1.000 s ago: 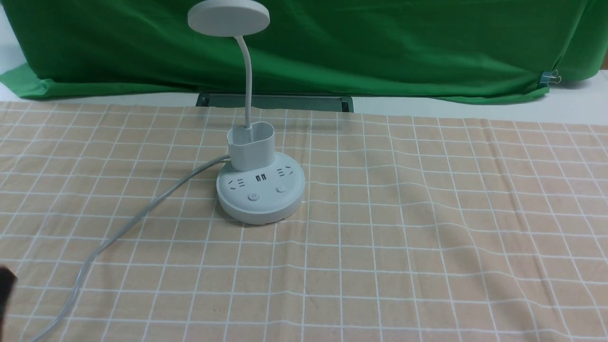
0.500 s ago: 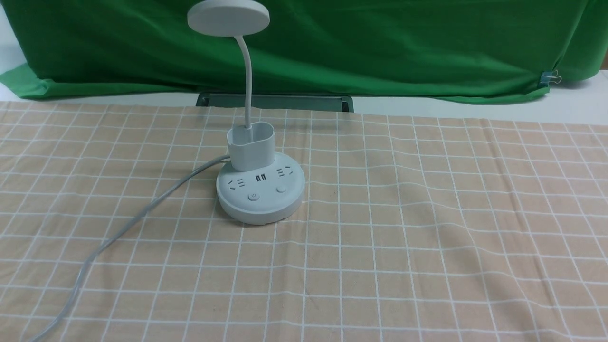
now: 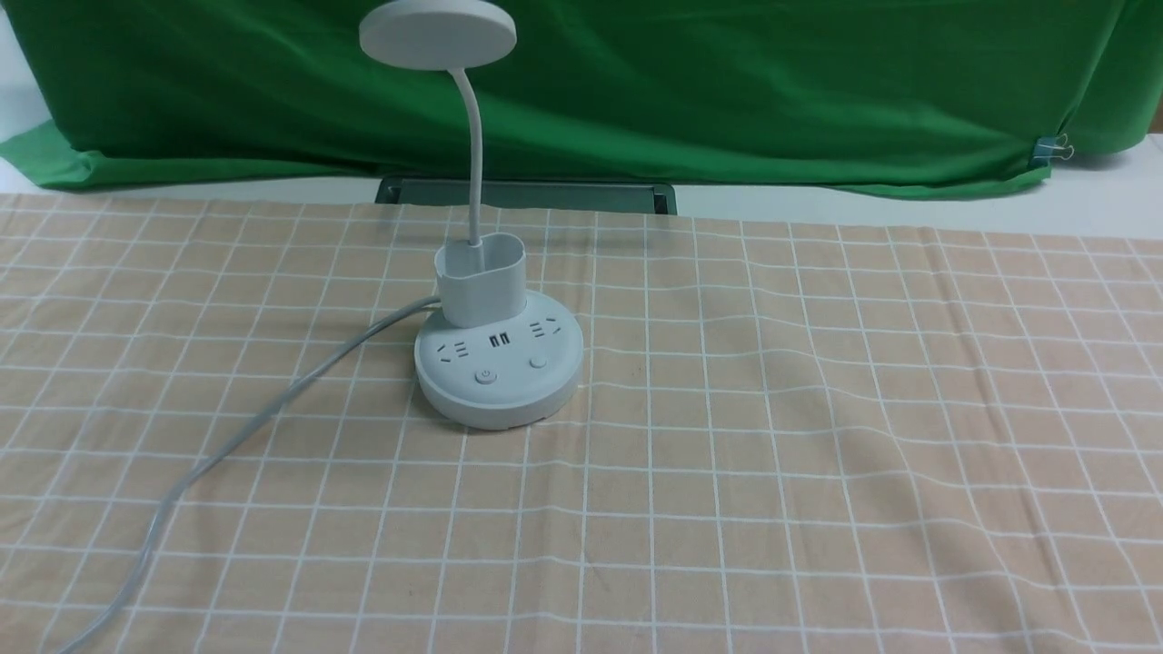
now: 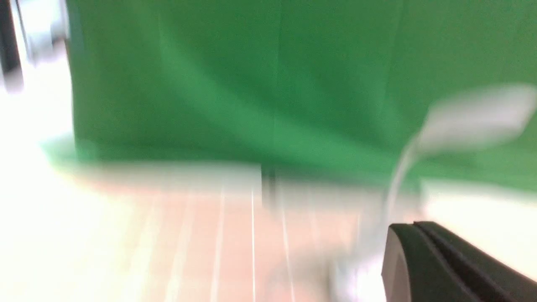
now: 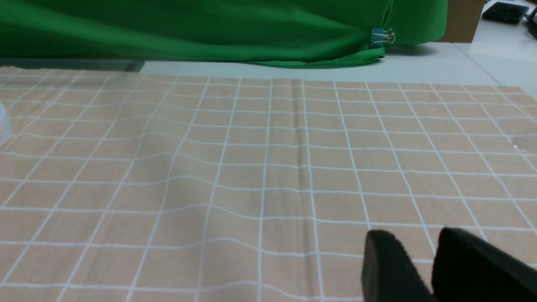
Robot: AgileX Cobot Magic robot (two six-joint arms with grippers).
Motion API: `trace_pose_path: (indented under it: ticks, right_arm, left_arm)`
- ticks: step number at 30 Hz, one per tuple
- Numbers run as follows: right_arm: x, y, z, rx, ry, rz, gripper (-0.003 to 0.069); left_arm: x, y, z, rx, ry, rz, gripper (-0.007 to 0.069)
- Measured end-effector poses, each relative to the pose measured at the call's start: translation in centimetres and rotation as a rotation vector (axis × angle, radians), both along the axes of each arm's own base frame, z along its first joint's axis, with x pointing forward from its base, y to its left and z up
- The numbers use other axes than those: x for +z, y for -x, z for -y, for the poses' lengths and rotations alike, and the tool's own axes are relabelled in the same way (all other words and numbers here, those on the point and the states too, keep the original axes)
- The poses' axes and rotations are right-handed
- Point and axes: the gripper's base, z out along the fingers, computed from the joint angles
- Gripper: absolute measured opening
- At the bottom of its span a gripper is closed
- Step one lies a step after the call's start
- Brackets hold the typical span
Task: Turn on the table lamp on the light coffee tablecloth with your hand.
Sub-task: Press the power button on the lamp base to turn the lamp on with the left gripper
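Note:
The white table lamp (image 3: 498, 368) stands left of centre on the light coffee tablecloth (image 3: 818, 454). Its disc head (image 3: 437, 33) is up on the gooseneck and shows no glow. A round power button (image 3: 487, 375) sits on the front of the base. The pale cord (image 3: 227, 445) runs off to the front left. Neither hand shows in the front view. In the blurred left wrist view my left gripper (image 4: 415, 225) has its fingers pressed together, and the lamp (image 4: 474, 121) is a smear ahead of it. My right gripper (image 5: 415, 237) hovers over bare cloth with a small gap between its tips.
A green backdrop cloth (image 3: 727, 82) hangs behind the table, held by a clip (image 3: 1052, 145) at the right. A dark slot (image 3: 525, 193) lies at the cloth's far edge. The edge of the lamp base (image 5: 2, 121) shows in the right wrist view.
A dark shape at the front view's lower left edge one second ago has gone out of view. The lamp and the cord have not moved.

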Motion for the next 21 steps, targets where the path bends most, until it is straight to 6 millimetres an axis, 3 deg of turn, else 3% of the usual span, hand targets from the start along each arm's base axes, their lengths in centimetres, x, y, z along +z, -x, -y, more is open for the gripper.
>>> trace_pose_path:
  ticks: [4, 8, 9, 11, 13, 21]
  right_arm:
    - [0.0, 0.0, 0.0, 0.0, 0.0, 0.0, 0.0237]
    - [0.0, 0.0, 0.0, 0.0, 0.0, 0.0, 0.0238]
    - [0.0, 0.0, 0.0, 0.0, 0.0, 0.0, 0.0238]
    - [0.0, 0.0, 0.0, 0.0, 0.0, 0.0, 0.0238]
    - [0.0, 0.0, 0.0, 0.0, 0.0, 0.0, 0.0238]
    - [0.0, 0.0, 0.0, 0.0, 0.0, 0.0, 0.0238]
  left_arm:
    - [-4.7, -4.1, 2.5, -0.223, -0.01, -0.347, 0.0001]
    - [-8.5, -7.5, 5.7, -0.478, 0.193, -0.563, 0.0001]
    - [-8.3, -7.5, 5.8, -0.481, 0.206, -0.561, 0.0001]
    - [-9.5, -9.5, 7.4, -0.532, 0.222, -0.607, 0.0001]
    - [-10.0, -11.4, 9.6, -0.542, 0.139, -0.628, -0.0001]
    - [-9.9, -15.9, 16.0, -0.476, -0.164, -0.612, -0.0003]
